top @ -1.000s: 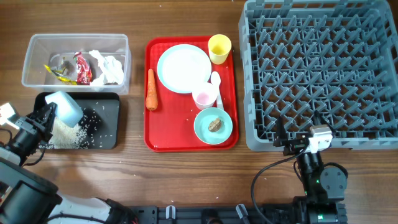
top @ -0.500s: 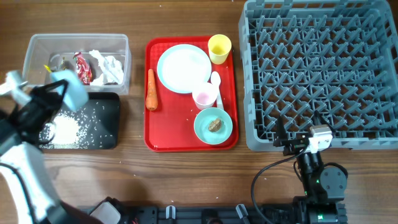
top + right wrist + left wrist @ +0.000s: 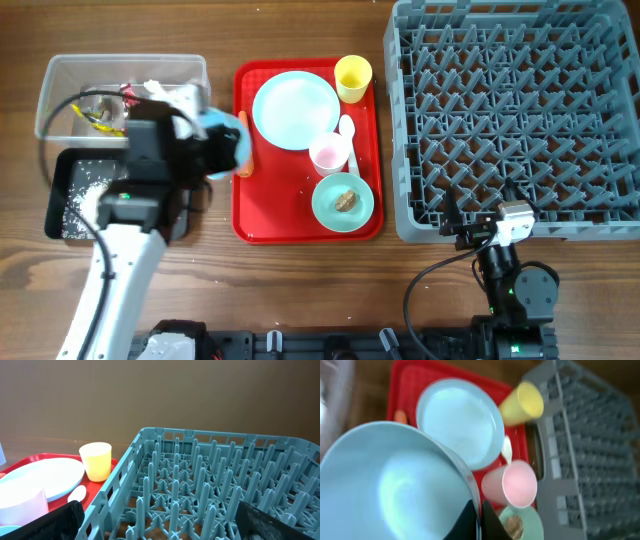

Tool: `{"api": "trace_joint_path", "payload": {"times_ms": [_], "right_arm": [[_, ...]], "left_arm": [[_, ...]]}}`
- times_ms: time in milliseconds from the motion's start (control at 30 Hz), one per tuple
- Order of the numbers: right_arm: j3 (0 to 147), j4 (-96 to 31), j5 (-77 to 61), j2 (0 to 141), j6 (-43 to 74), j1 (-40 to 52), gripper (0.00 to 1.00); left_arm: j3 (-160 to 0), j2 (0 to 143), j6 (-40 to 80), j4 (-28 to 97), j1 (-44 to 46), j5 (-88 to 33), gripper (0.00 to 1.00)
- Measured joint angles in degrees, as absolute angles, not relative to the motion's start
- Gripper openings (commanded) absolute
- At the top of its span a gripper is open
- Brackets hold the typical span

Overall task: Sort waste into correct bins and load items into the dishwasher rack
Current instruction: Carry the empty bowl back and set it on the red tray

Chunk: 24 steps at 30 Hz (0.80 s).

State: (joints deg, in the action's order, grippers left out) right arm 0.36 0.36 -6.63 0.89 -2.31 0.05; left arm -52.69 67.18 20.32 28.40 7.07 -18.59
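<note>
Left gripper (image 3: 477, 519): jaws pinched onto the rim of the held bowl (image 3: 395, 485), which is pale blue-green and tilted, hollow facing the wrist camera. In the overhead view this bowl is over the left edge of the red tray (image 3: 300, 228), just right of the clear tub (image 3: 48, 95). The carrot (image 3: 245, 168) is mostly hidden behind it; only an orange sliver shows.

Black tray (image 3: 60, 168): scattered rice grains (image 3: 82, 192) along its left part; the left arm covers the rest.

On the red tray: white plate (image 3: 295, 110), yellow cup (image 3: 352, 77) at the top right corner, small pink cup (image 3: 329, 154) touching the spoon (image 3: 347, 127), second bowl (image 3: 343, 201) with a brown lump (image 3: 346, 200) inside.

Right gripper (image 3: 167, 522): fingers spread wide, nothing between them, raised at the near edge of the dishwasher rack (image 3: 510, 120)
</note>
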Motion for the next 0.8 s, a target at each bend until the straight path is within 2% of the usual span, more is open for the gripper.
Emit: {"api": "trace_joint_path", "payload": {"times_ms": [200, 400, 633, 800], "right_arm": [[0.4, 0.4, -6.7, 0.9, -2.3, 0.1, 1.00], [0.4, 0.4, -6.7, 0.9, -2.3, 0.1, 1.00], [0.4, 0.4, -6.7, 0.9, -2.3, 0.1, 1.00], [0.4, 0.4, -6.7, 0.9, -2.3, 0.1, 1.00]], "left_arm": [[-52.7, 69.3, 20.3, 32.6, 17.8, -11.7, 0.04], [-52.7, 77.8, 20.3, 32.6, 25.5, -8.4, 0.04], [-52.7, 86.2, 20.5, 32.9, 27.4, -6.7, 0.04], [-52.8, 86.9, 20.5, 33.7, 27.4, -6.8, 0.04]]}}
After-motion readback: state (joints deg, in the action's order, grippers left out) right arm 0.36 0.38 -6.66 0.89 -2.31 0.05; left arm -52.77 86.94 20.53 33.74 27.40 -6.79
